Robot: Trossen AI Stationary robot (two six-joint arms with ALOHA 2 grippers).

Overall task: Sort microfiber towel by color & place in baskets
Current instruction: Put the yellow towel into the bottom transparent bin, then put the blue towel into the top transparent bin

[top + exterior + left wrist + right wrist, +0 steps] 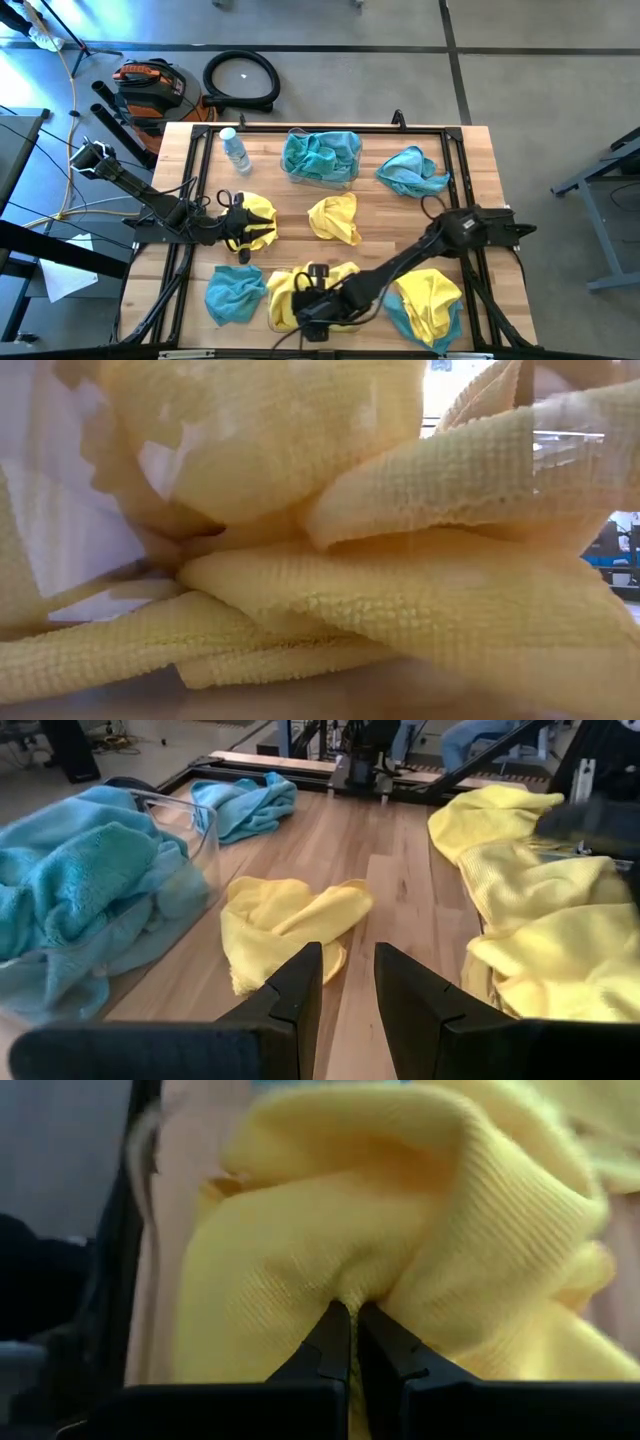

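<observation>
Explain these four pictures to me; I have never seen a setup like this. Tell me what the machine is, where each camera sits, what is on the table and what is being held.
Two dark robot arms work at a wooden table, sorting cloths by colour. The top-down camera shows everything: a clear basket of teal towels, a water bottle, and loose yellow and teal towels.

The other cameras sit at table height and on each wrist. The table-height one sees only yellow cloth pressed close to it.

The right gripper is shut on a yellow towel at the near edge, over the yellow pile.

The left gripper is open over a yellow towel, facing another yellow towel, holding nothing.
</observation>
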